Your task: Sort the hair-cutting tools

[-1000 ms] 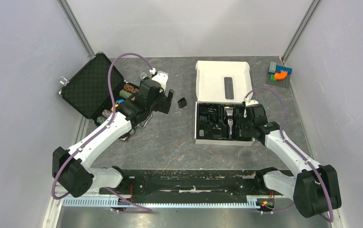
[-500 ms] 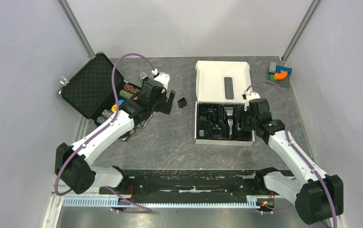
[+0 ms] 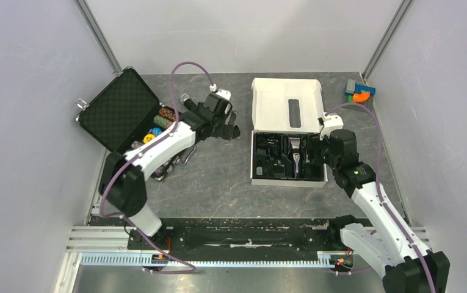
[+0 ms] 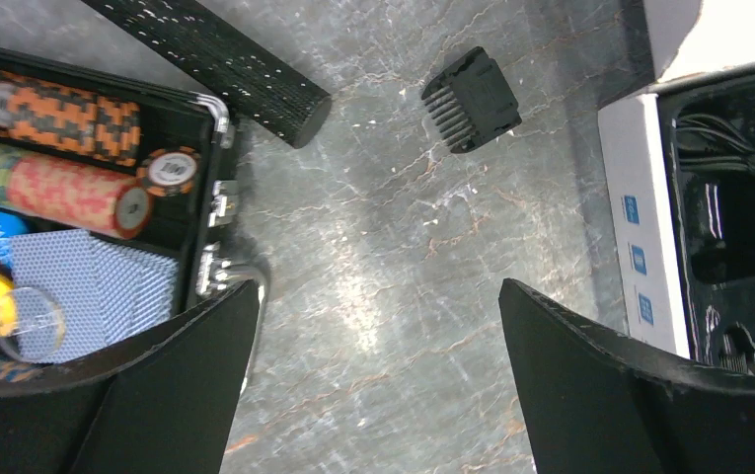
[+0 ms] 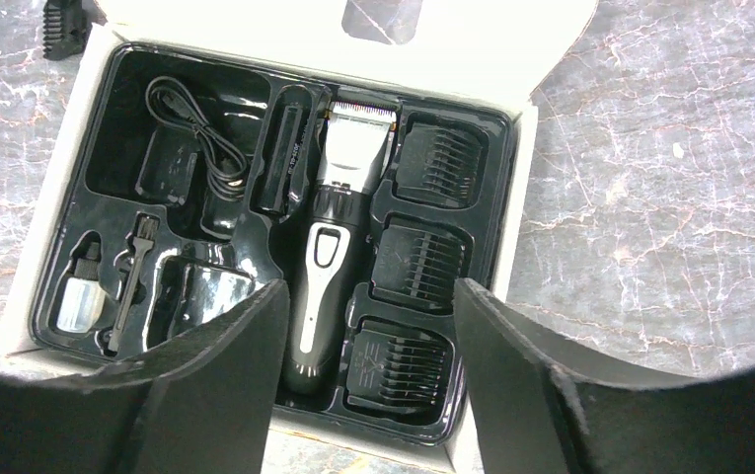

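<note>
Left tool (image 3: 227, 124) beside loose black comb (image 3: 234, 132), right tool (image 3: 314, 151) above open white clipper box (image 3: 272, 101)

Four black comb attachments (image 5: 439, 158), one hair clipper (image 5: 339, 257), one microphone (image 4: 225, 64), one white box (image 3: 273, 104)

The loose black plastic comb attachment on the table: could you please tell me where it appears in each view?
Top external: the black plastic comb attachment lies mid-table, just left of the white cardboard box.
Left wrist: upper centre, with the box at the right edge.
Right wrist: top left corner, partly cut off.
Shared landmark: the white cardboard box.
</note>
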`<state>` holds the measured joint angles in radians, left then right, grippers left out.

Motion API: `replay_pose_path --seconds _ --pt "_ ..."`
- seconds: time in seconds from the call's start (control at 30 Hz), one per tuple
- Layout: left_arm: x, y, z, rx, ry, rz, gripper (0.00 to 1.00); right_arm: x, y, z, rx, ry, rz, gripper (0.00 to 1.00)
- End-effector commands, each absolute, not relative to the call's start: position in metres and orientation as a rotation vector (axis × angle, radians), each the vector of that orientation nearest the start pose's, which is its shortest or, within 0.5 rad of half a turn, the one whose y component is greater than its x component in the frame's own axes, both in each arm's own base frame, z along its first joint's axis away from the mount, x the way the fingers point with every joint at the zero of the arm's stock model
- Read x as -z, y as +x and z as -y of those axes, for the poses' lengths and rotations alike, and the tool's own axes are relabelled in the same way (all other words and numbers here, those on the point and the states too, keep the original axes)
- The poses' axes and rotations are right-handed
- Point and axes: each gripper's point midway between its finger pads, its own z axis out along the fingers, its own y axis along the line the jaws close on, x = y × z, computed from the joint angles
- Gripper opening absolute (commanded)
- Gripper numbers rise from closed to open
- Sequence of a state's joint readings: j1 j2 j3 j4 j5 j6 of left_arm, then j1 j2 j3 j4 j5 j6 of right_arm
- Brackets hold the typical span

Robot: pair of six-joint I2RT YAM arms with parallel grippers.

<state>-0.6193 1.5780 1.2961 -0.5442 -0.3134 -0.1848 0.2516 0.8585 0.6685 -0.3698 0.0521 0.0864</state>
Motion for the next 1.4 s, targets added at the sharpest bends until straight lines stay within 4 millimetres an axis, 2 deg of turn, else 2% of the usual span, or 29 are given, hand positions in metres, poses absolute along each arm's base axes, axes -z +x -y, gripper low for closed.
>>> replay_pose_path --seconds 0.0,0.33,0.6,0.87,1.1,1.37 --pt "-0.141 0.38 0.216 0.038 0.258 -2.376 0.96 -0.163 0.287 -0.07 -0.15 -0.168 -2.071 0.68" --pt "-0.091 0.425 0.248 0.042 0.247 -2.475 0.83 -0.157 0.281 -0.062 -0.11 -0.159 -2.066 0.77" --pt "-0.065 0.444 0.27 0.1 0.241 -2.522 0.69 -0.153 0.276 -0.056 -0.083 -0.145 -2.071 0.8" --pt "-0.045 0.445 0.284 0.162 0.216 -2.565 0.59 -0.149 0.275 -0.055 -0.078 -0.141 -2.09 0.8" --pt "-0.025 0.439 0.284 0.16 0.218 -2.61 0.63 -0.145 0.274 -0.056 -0.082 -0.137 -2.1 0.8" --pt "-0.02 0.431 0.283 0.168 0.239 -2.632 0.65 -0.14 0.274 -0.059 -0.099 -0.142 -2.123 0.81"
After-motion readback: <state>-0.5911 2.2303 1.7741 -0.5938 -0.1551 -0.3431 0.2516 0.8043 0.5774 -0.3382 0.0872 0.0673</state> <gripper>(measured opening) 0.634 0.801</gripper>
